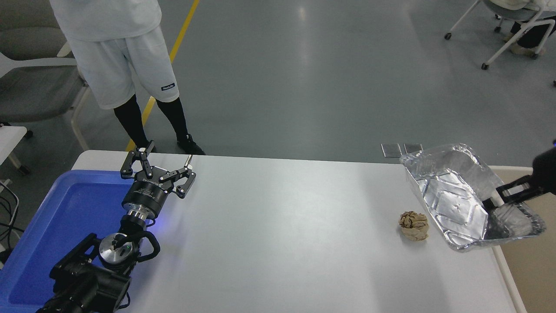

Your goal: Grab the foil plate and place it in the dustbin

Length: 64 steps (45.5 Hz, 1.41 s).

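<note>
The shiny crinkled foil plate [456, 195] hangs tilted in the air over the table's right edge, its open side towards me. My right gripper [497, 202] comes in from the right edge and is shut on the plate's near right rim. The beige dustbin [532, 265] stands just beyond the table's right edge; the plate covers most of it and only its pale rim and a strip of its inside show. My left gripper [158, 167] is open and parked at the left, beside the blue tray.
A small crumpled brown paper ball [413, 225] lies on the white table [282, 234], just left of the raised plate. A blue plastic tray [56, 217] sits at the left. A person [117, 52] stands at the far left side.
</note>
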{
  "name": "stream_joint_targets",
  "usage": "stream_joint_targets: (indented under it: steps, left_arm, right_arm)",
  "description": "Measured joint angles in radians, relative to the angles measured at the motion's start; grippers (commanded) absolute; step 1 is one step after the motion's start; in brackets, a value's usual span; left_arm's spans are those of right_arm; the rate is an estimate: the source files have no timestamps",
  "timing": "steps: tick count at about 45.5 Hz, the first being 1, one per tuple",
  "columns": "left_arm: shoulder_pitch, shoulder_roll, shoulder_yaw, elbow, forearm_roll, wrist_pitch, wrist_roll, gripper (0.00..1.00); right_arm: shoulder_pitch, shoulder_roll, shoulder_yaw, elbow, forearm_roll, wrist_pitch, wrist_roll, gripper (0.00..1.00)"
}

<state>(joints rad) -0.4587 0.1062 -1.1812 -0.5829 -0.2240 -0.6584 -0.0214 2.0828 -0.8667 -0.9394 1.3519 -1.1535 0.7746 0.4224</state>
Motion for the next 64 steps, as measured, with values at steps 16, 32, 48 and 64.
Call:
stream_joint_targets:
  steps: [16,32,48,64]
  left_arm:
    - [0.000,0.000,0.000,0.000,0.000,-0.001,0.000,0.99]
    - [0.000,0.000,0.000,0.000,0.000,0.000,0.000,0.99]
    - [0.000,0.000,0.000,0.000,0.000,0.000,0.000,0.99]
    - [0.000,0.000,0.000,0.000,0.000,0.000,0.000,0.99]
  right_arm:
    - [0.051,0.028,-0.115,-0.114,0.106,0.009,0.003,0.00]
    - [-0.116,-0.114,-0.103,-0.276,0.223,0.010,0.003,0.00]
    - [-0.521,-0.121,-0.059,-0.602,0.558,-0.094,0.001,0.00]
    - [-0.904,-0.042,0.081,-0.874,0.710,-0.263,-0.009,0.00]
